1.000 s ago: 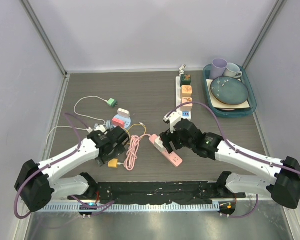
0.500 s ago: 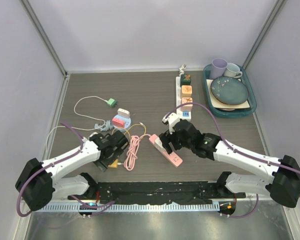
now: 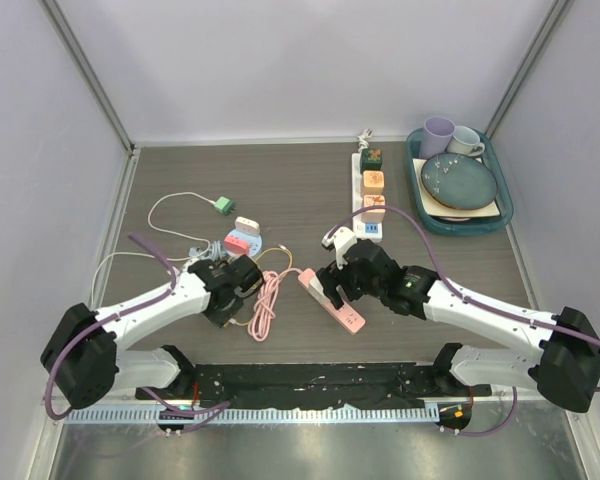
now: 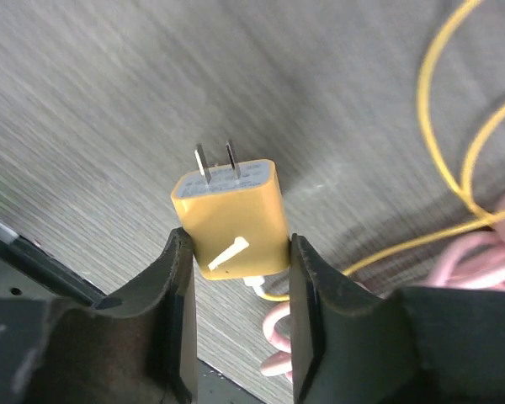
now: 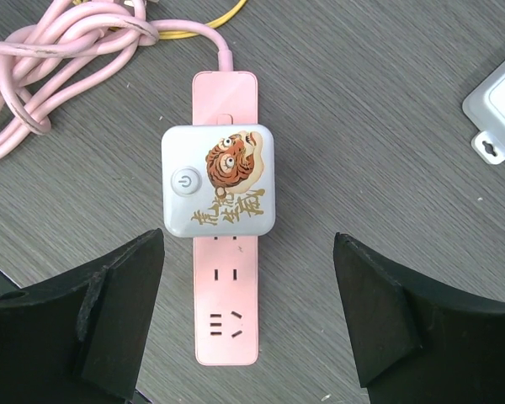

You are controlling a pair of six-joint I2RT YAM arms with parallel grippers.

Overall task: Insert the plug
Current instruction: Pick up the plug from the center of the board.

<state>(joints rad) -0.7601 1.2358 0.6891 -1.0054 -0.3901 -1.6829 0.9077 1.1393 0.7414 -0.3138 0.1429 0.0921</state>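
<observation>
Left gripper (image 4: 238, 252) has lowered onto the yellow plug (image 4: 231, 206), which is clamped between its fingers, prongs pointing outward. Right gripper (image 5: 248, 257) hangs spread wide above the pink power strip (image 5: 225, 324).

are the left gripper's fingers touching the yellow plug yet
Touching. The left wrist view shows the yellow plug wedged between both fingers of the left gripper, with no gap on either side.

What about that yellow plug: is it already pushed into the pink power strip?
No: the left end effector holds the yellow plug, its two metal prongs fully bare.
</observation>
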